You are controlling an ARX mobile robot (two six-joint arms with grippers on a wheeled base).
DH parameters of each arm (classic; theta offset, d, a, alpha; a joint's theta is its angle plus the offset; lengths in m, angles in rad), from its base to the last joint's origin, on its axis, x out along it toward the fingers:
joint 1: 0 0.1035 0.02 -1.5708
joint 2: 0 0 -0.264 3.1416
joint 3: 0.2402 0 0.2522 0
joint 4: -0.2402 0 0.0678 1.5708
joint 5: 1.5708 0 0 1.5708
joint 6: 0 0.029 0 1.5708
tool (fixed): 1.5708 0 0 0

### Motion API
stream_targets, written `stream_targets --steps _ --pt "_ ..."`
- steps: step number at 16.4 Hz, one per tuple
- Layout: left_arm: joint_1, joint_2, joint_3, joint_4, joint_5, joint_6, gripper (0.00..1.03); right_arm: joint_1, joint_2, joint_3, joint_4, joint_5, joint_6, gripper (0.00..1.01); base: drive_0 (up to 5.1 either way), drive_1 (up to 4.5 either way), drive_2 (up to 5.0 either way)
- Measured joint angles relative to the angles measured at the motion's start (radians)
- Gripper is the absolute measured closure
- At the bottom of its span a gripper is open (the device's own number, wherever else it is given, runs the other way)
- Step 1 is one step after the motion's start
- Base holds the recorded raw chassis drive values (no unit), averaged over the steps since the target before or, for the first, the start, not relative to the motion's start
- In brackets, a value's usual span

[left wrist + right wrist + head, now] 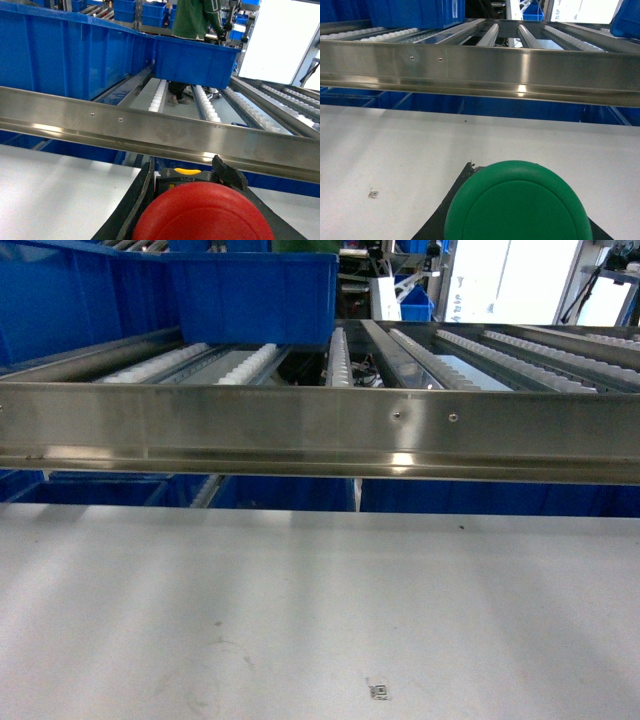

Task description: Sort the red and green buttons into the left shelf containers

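Red round-capped button (202, 212) sits clamped in the left gripper (192, 200) and a green one (517, 202) in the right gripper (517, 210), both before the steel shelf rail (320, 430), likely poised for the blue plastic bins (250, 295) beyond it.

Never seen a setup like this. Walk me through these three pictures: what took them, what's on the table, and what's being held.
A two-armed wheeled robot took them. Its head camera looks across a white table at a steel roller shelf carrying blue bins. The table holds only a tiny marker. The other two cameras sit on the wrists. The left gripper holds a red button; the right gripper holds a green button. The arms do not show in the head view.
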Motion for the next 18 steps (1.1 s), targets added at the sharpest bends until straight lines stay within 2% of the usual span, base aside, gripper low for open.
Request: stream_targets --steps 18 --pt "0.002 -0.001 -0.001 -0.002 -0.003 0.0 0.74 0.0 0.0 0.0 -0.001 0.0 0.0 0.75 -4.7 0.99 3.7"
